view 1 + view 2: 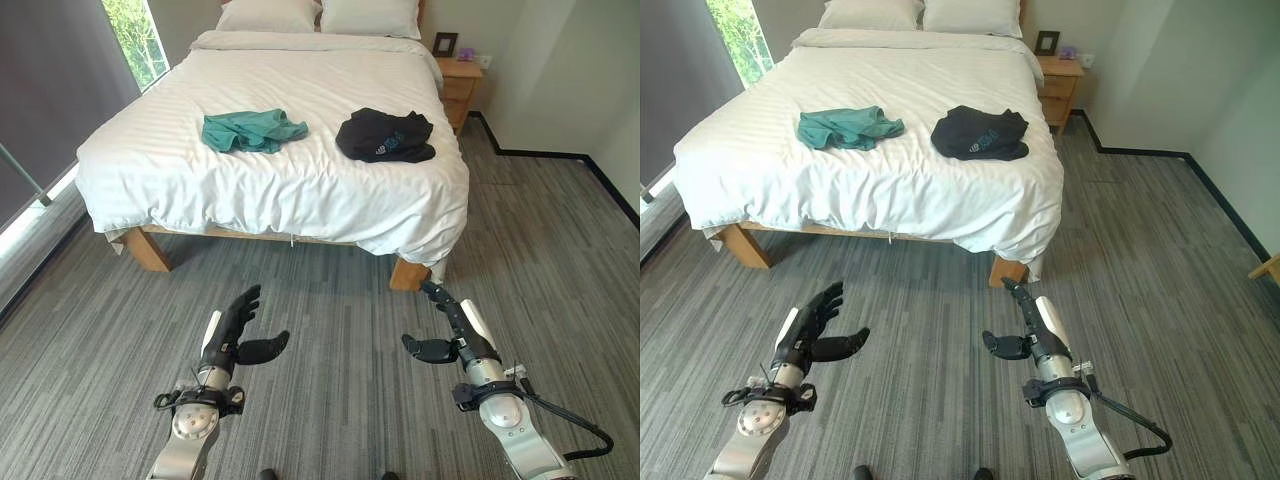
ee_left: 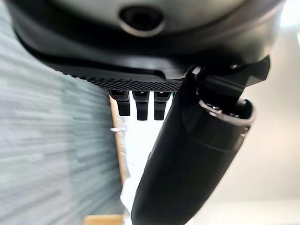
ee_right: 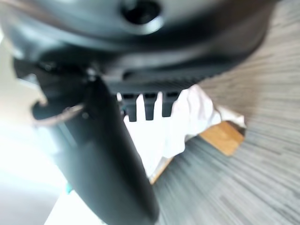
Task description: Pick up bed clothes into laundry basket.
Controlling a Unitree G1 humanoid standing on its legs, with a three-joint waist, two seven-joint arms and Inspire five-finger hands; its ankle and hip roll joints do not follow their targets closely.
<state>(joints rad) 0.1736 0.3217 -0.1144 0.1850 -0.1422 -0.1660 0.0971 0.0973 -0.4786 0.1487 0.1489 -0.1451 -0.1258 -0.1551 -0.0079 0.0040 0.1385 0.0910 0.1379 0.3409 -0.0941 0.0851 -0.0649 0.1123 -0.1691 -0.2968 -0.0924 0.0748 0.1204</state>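
Observation:
Two garments lie on a white bed (image 1: 300, 180): a teal one (image 1: 252, 130) left of centre and a black one (image 1: 386, 136) to its right, both crumpled near the bed's foot. My left hand (image 1: 236, 325) hovers over the grey floor well short of the bed, fingers straight, thumb out, holding nothing. My right hand (image 1: 452, 325) is level with it on the right, also open and empty, its fingertips close to the bed's near right wooden leg (image 1: 408, 273). The bed's white cover (image 3: 187, 117) shows past my right fingers in the right wrist view.
A wooden nightstand (image 1: 458, 85) with a small picture frame stands at the bed's far right. Two pillows (image 1: 320, 15) sit at the head. A window (image 1: 135, 35) and a dark wall run along the left. Grey carpet (image 1: 340, 330) spreads in front of the bed.

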